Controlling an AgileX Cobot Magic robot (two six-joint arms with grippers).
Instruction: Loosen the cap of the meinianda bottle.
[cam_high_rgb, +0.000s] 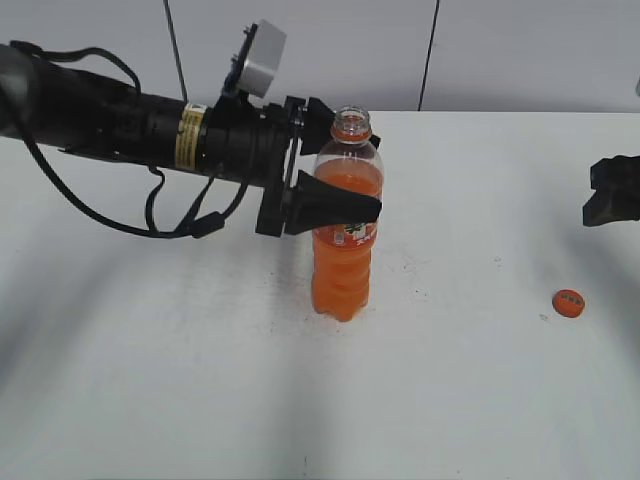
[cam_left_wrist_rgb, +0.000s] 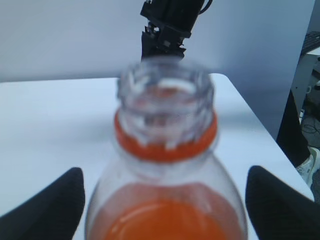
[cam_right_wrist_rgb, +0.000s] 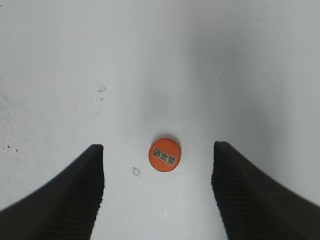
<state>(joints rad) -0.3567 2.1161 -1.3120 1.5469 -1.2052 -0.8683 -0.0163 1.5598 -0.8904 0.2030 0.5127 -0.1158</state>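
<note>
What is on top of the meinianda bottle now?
Nothing: the meinianda bottle has an open, bare threaded neck. The cap lies apart on the table. The left gripper covers part of the bottle's shoulder.

Black left arm (cam_high_rgb: 120, 120) with yellow label band, looping black cables, grey wrist camera box (cam_high_rgb: 262, 58), perhaps ribbed black fingers (cam_right_wrist_rgb: 70, 200).

- Even, bright light; soft grey shadows lie on the white tabletop (cam_high_rgb: 480, 400).
- Left wrist view: the meinianda bottle (cam_left_wrist_rgb: 167, 165) neck is close and blurred.
- Right wrist view: the cap (cam_right_wrist_rgb: 164, 154) is sharp.
</note>
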